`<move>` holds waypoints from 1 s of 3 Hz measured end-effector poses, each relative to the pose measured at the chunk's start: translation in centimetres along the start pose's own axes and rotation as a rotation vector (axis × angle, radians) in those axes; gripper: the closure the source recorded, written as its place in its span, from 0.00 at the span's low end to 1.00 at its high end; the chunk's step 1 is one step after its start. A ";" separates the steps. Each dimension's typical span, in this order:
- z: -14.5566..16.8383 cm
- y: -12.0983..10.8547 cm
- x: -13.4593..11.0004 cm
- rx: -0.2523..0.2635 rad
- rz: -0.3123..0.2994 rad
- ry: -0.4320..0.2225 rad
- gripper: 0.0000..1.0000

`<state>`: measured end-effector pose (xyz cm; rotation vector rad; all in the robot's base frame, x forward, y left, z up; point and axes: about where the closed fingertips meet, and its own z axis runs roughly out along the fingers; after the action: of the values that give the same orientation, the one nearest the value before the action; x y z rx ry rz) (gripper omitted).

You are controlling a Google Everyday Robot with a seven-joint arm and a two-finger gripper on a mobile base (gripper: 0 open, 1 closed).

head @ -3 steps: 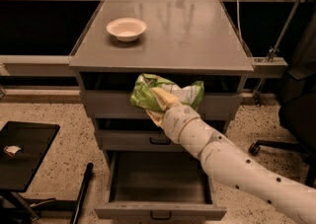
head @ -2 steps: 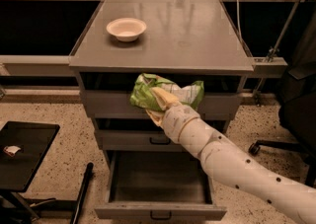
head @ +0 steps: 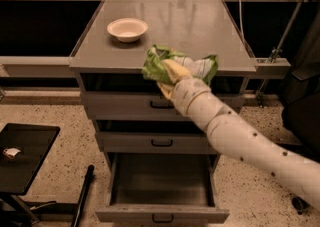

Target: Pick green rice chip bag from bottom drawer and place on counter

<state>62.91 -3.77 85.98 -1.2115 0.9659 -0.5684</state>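
While gripper (head: 170, 72) pinches green rice chip bag (head: 156, 66) at mid-body, we log:
- Location: bag held in air at front edge of counter (head: 200, 26), not yet set down.
- Bottom drawer (head: 162, 187) open below, bag not in it.
- White bowl (head: 127, 29) on counter, well apart.
- Handling, our judgement: light, soft, crinkly foil, slippery; chips fragile. Grip centre, gently.

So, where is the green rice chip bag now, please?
In the camera view, the gripper holds the green rice chip bag at the front edge of the counter, right of the white bowl.
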 end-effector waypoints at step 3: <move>7.8 -18.5 1.3 0.033 -0.198 0.034 1.00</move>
<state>72.44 -6.20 103.53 -1.2797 0.8664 -0.7605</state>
